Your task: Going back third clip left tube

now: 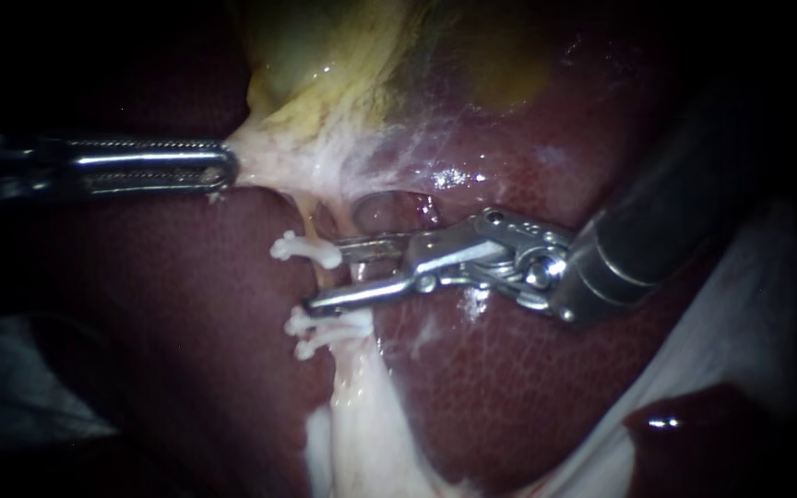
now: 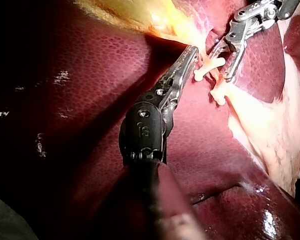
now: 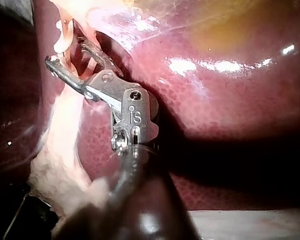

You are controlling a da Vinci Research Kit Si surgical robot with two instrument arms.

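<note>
White clip (image 1: 304,249) lengthwise left-right across the tube (image 1: 312,219), beside right instrument's (image 1: 325,275) parted jaws (left instrument (image 1: 226,169) clamped on pale tissue (image 1: 269,157))

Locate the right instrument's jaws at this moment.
Endoscope view, centre: the right instrument enters from the right, jaws open, upper jaw beside the upper clip, lower jaw just above the two lower clips.

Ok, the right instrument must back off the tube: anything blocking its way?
Nothing visible. The right instrument has open jaws astride the tube, one clip at the upper jaw's tip, two clips below the lower; only liver lies beneath.
</note>
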